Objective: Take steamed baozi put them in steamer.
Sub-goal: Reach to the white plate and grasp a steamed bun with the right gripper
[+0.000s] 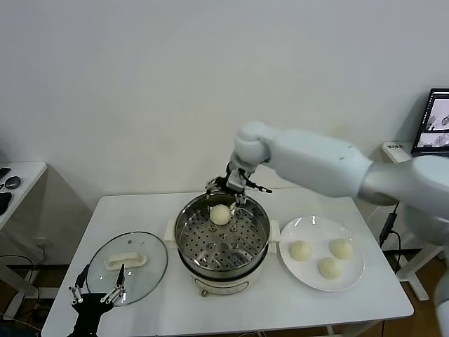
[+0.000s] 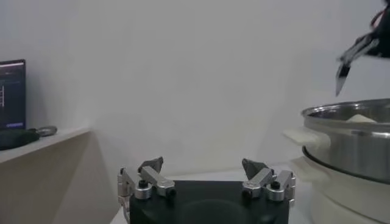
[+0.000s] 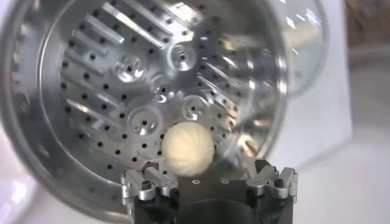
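1. right gripper (image 1: 236,188) hangs over the far rim of the steamer (image 1: 188,247); its fingers are spread wide and pinch nothing.
2. just under it, one bun (image 1: 220,215) lies free on the perforated tray (image 1: 231,247), at the far side. in the right wrist view the bun (image 3: 188,149) sits clear of the spread fingers (image 3: 148,179), so it looks dropped off, not held.
3. placing it at the far edge likely keeps the middle and near part of the tray free for more buns.
4. three more buns (image 1: 299,250) wait on a white plate (image 1: 356,281) just right of the steamer, well apart from the gripper.
5. glass lid (image 1: 151,272) lies flat on the table (image 1: 280,312), left of the steamer, leaving the pot open.
6. left gripper (image 1: 97,291) is held up at the near left, beside the lid, fingers spread and empty.
7. hard to tell: the bun's underside and exact contact with the tray; the right arm runs out of frame; the steamer's base is only partly seen.
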Tool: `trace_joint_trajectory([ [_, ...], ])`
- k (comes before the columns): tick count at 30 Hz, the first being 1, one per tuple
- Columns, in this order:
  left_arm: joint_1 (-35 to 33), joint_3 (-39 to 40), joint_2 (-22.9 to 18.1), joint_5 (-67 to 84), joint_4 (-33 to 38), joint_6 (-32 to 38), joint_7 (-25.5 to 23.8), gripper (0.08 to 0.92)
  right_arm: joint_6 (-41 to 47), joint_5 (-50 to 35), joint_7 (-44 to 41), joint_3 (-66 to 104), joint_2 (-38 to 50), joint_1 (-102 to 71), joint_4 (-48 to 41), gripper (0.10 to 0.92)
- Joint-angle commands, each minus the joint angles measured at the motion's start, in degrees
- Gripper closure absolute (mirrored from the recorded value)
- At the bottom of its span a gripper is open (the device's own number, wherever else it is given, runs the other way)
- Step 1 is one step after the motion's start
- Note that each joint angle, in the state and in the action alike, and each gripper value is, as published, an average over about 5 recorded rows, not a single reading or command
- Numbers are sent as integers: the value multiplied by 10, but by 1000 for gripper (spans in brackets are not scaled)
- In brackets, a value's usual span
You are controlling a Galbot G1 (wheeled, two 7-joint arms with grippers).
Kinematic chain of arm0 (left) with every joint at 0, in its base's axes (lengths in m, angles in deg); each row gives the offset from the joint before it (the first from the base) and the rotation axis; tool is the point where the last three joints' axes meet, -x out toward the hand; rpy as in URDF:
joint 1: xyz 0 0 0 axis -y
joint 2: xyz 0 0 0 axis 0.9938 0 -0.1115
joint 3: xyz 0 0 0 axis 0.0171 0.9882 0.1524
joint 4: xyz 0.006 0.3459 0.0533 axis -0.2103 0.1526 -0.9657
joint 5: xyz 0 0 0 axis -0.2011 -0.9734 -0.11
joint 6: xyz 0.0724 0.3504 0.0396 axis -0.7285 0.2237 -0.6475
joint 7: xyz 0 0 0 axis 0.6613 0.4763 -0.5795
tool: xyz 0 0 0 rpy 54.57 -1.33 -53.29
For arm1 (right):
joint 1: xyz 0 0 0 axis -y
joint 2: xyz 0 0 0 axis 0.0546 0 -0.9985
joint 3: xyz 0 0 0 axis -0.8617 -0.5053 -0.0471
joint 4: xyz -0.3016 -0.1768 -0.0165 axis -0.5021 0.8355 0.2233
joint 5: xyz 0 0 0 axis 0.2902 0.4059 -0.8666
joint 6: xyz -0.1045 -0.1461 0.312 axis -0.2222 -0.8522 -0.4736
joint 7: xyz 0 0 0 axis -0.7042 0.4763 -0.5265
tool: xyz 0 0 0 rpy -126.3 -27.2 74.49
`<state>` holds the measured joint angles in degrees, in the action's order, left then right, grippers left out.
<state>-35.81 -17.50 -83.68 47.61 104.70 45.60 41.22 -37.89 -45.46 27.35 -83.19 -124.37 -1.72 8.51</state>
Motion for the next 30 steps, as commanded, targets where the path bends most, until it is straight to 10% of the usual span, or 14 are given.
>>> trace_joint_trajectory([
  [1,1,1,2,0,1,1,0,177,350,-158,-35,-19,148,82,127,203],
  [17,2,10,4,-4,-8,15,-2,177,318,-24,-45,31,365,-135,161,203],
  [30,-8,4,-5,-13,-5,14,-3,177,257,77,-23,183,279,-330,55,203],
])
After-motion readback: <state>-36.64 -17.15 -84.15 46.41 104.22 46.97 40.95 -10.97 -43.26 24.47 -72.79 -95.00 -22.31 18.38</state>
